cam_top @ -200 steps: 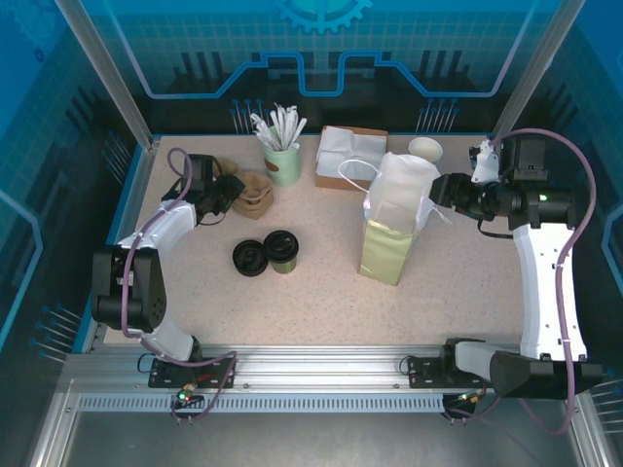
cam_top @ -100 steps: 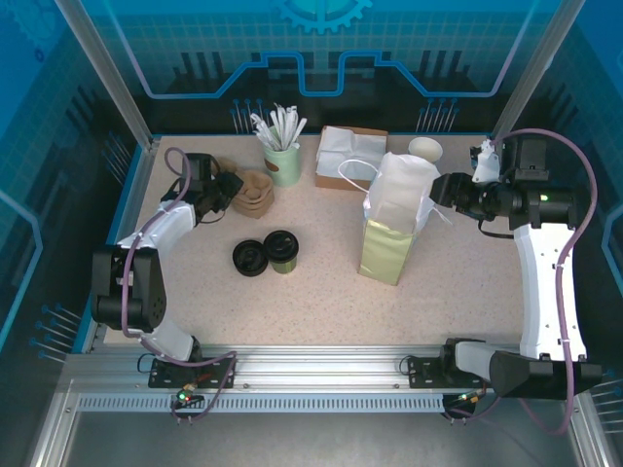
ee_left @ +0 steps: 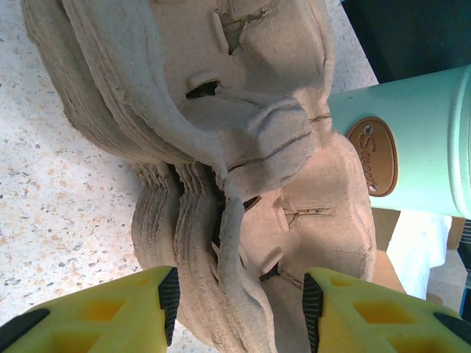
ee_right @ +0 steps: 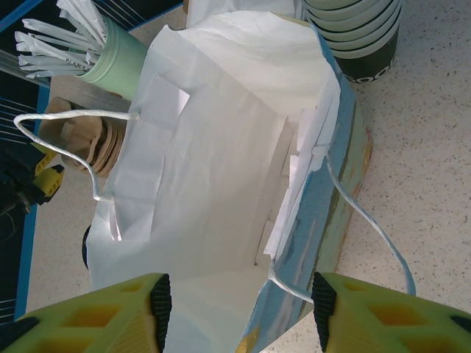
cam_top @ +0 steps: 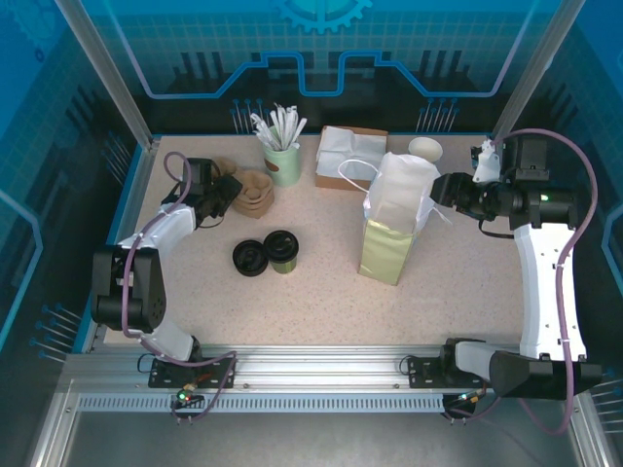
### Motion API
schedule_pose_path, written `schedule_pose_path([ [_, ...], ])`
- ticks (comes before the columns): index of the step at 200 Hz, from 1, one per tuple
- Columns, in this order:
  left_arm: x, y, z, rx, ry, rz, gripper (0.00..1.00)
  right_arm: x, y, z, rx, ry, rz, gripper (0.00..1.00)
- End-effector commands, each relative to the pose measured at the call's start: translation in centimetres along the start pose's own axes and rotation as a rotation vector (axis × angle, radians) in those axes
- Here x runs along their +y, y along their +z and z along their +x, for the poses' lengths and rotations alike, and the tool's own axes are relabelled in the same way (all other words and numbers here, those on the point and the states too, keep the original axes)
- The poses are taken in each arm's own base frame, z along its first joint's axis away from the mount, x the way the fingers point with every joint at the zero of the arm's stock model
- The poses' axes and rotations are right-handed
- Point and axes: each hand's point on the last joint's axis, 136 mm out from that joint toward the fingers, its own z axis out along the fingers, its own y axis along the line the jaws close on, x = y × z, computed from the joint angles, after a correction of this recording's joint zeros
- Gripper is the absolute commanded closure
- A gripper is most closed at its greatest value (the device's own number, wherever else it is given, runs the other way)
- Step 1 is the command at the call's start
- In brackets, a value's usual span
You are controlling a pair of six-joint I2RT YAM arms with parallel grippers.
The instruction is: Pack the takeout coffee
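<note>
As my left gripper (ee_left: 241, 305) and right gripper (ee_right: 240, 303) gape empty, I see into the white bag (ee_right: 221, 147), while overhead the takeout coffee (cam_top: 282, 250) stands left of it.

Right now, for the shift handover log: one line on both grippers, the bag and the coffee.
left gripper: astride carrier stack | right gripper: open at white bag mouth | takeout coffee: on table, unpacked

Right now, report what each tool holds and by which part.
Nothing is gripped. The left tool stands open around a ridge of the cup carriers; the right tool stands open at the rim of the white paper bag.
</note>
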Motion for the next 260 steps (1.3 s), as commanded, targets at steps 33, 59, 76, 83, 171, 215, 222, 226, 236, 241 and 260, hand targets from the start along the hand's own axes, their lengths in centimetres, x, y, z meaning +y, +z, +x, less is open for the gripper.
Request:
schedule_pose_path([
  [33, 0.1, 0.1, -0.3, -0.004, 0.005, 0.005, 0.56, 0.0, -0.5, 0.4, -0.002, 0.012, -0.014, 0.45],
  [59, 0.1, 0.5, -0.3, 0.0, 0.004, 0.002, 0.58, -0.1, -0.4, 0.5, 0.0, 0.013, -0.012, 0.45],
  [76, 0.1, 0.7, -0.4, 0.002, 0.004, 0.001, 0.59, -0.1, -0.3, 0.5, 0.002, 0.014, -0.011, 0.45],
  [83, -0.1, 0.7, -0.3, 0.004, 0.006, 0.007, 0.6, -0.2, -0.3, 0.5, 0.002, 0.014, -0.011, 0.45],
  [171, -0.6, 0.6, -0.5, 0.007, 0.011, 0.016, 0.62, -0.2, 0.1, 0.3, 0.008, 0.019, -0.015, 0.45],
  [215, -1.0, -0.2, -0.7, -0.004, 0.016, 0.023, 0.62, -0.3, 0.2, 0.3, 0.011, 0.021, -0.016, 0.45],
  [222, -1.0, -0.2, -0.7, -0.005, 0.016, 0.025, 0.63, -0.2, 0.2, 0.3, 0.01, 0.021, -0.017, 0.45],
  [226, -1.1, -0.2, -0.7, -0.004, 0.016, 0.025, 0.63, -0.2, 0.3, 0.3, 0.012, 0.022, -0.017, 0.45],
  [236, -1.2, -0.3, -0.8, -0.004, 0.016, 0.029, 0.65, -0.2, 0.3, 0.3, 0.012, 0.022, -0.018, 0.45],
  [241, -1.3, -0.4, -0.8, -0.004, 0.017, 0.032, 0.66, -0.2, 0.3, 0.3, 0.013, 0.022, -0.019, 0.45],
  [260, -1.4, -0.5, -0.9, -0.007, 0.021, 0.027, 0.67, -0.2, 0.3, 0.2, 0.012, 0.022, -0.021, 0.45],
])
